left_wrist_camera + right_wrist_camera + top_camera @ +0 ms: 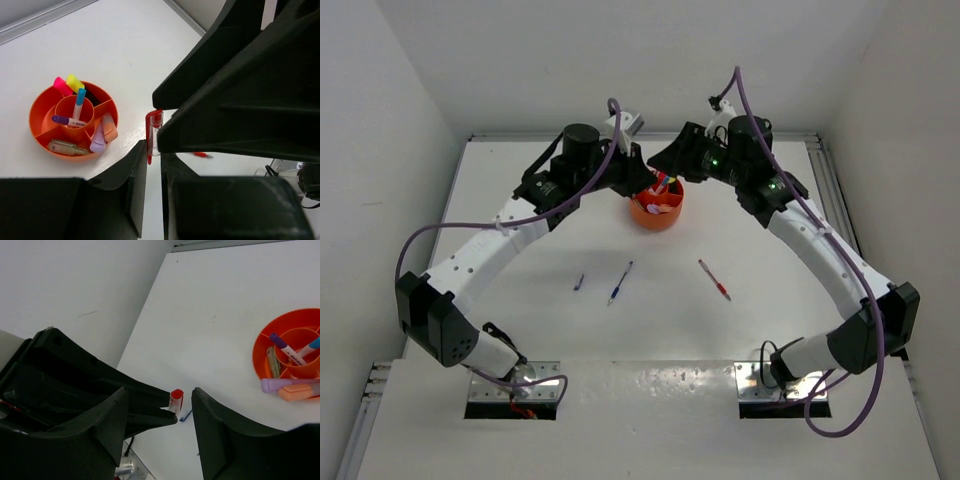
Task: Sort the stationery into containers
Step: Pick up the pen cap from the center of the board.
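Observation:
The round orange tub (657, 214) stands at the table's far middle. It holds pink (62, 86) and yellow (74, 82) highlighters, two pens in its central cup (75, 111), and lilac (98, 140), orange (110, 127) and pale green (62, 146) markers. My left gripper (154, 150) is shut on a red-capped pen (154, 131) and holds it above the table. My right gripper (160, 392) is open, its jaws on either side of that pen's cap (176, 398). Both grippers meet high over the tub's far edge in the top view, left (638, 170) and right (670, 163).
Three pens lie loose on the table in front of the tub: a short purple one (579, 282), a blue one (621, 282) and a red one (714, 279). White walls stand at the left, right and back of the table.

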`<state>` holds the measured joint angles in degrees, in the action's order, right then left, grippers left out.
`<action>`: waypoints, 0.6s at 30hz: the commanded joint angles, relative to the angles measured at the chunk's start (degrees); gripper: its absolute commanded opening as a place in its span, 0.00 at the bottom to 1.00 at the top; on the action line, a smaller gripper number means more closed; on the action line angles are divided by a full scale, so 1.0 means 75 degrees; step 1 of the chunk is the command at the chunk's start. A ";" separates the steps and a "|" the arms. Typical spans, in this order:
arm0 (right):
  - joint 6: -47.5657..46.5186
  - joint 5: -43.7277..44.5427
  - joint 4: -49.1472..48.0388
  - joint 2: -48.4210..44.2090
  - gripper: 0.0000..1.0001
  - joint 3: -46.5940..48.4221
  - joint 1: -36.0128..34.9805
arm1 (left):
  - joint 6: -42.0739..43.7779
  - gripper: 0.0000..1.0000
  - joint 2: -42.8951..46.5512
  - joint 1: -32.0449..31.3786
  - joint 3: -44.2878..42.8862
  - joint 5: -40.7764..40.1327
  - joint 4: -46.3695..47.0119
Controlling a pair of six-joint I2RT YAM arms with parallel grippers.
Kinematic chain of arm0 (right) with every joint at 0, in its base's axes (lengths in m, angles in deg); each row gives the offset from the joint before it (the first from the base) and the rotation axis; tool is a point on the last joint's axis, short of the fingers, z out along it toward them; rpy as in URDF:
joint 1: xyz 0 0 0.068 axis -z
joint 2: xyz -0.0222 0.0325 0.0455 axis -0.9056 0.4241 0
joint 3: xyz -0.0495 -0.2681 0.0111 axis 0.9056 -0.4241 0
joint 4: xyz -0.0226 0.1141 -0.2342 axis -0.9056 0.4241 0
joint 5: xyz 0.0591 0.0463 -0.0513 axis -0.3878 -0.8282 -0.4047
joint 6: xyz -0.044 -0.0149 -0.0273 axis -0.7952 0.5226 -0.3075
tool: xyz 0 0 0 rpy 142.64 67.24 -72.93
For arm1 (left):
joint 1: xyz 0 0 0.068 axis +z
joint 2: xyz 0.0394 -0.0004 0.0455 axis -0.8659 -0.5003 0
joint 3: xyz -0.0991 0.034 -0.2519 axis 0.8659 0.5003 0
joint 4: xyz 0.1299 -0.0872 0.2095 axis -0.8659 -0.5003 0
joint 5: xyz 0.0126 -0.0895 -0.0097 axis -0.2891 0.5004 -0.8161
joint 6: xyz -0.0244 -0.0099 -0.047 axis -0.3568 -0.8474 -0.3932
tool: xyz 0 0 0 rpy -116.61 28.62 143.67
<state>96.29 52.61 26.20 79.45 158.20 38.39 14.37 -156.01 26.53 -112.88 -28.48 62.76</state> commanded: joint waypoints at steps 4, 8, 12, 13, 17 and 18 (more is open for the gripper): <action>-0.0496 0.0466 -0.0085 0.0124 0.49 0.0291 -0.0202 | -0.0420 0.00 -0.0104 -0.0075 -0.0543 0.0184 0.0316; -0.0625 0.0630 -0.0050 0.0182 0.42 0.0245 -0.0272 | -0.0537 0.00 -0.0151 -0.0086 -0.0637 0.0302 0.0375; -0.0696 0.0724 -0.0085 0.0194 0.32 0.0221 -0.0307 | -0.0655 0.00 -0.0151 -0.0063 -0.0660 0.0360 0.0410; -0.0673 0.0736 -0.0073 0.0194 0.32 0.0209 -0.0331 | -0.0701 0.00 -0.0140 -0.0063 -0.0672 0.0360 0.0468; -0.0602 0.0713 -0.0073 0.0159 0.31 0.0081 -0.0366 | -0.1414 0.00 -0.0186 0.0205 -0.0649 0.0664 0.0808; -0.0602 0.0713 -0.0073 0.0147 0.31 0.0057 -0.0366 | -0.1521 0.00 -0.0244 0.0253 -0.0649 0.0758 0.0878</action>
<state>92.37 58.38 26.55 80.63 158.20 36.72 7.84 -157.80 27.14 -115.13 -25.28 63.33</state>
